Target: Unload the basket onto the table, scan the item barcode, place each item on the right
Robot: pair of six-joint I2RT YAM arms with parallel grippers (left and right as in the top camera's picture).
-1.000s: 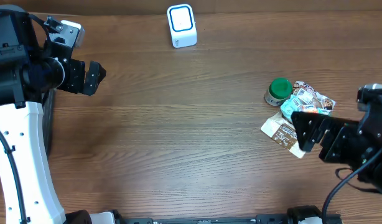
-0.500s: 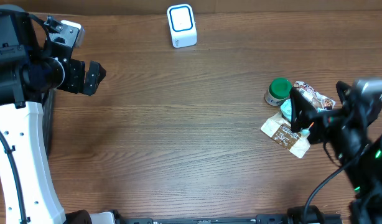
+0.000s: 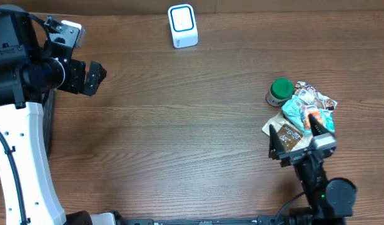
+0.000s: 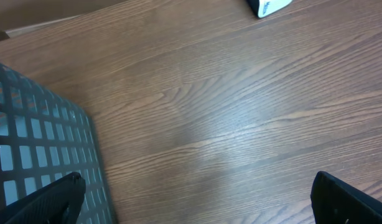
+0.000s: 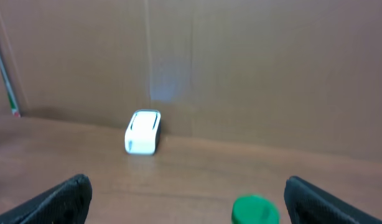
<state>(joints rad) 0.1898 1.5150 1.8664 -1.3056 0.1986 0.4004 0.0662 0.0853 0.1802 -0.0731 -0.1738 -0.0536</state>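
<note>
The items lie in a pile at the right: a green-lidded jar (image 3: 280, 90), colourful snack packets (image 3: 309, 102) and a brown packet (image 3: 284, 133). The white barcode scanner (image 3: 182, 25) stands at the far edge; the right wrist view has it (image 5: 143, 132) straight ahead, and its corner (image 4: 269, 6) shows in the left wrist view. My right gripper (image 3: 296, 134) hovers open over the pile's near side, pointing at the far wall, with the jar's green lid (image 5: 255, 210) low between its fingers. My left gripper (image 3: 95, 76) is open and empty at the far left, above bare table (image 4: 197, 205).
A grey mesh basket (image 4: 35, 143) sits at the table's left edge, under the left arm. A brown cardboard wall (image 5: 241, 62) closes off the far side behind the scanner. Wooden tabletop (image 3: 179, 125) stretches between the scanner and the pile.
My right arm has swung from the right edge round to the pile's near side and now points at the far wall. The left arm has not moved.
</note>
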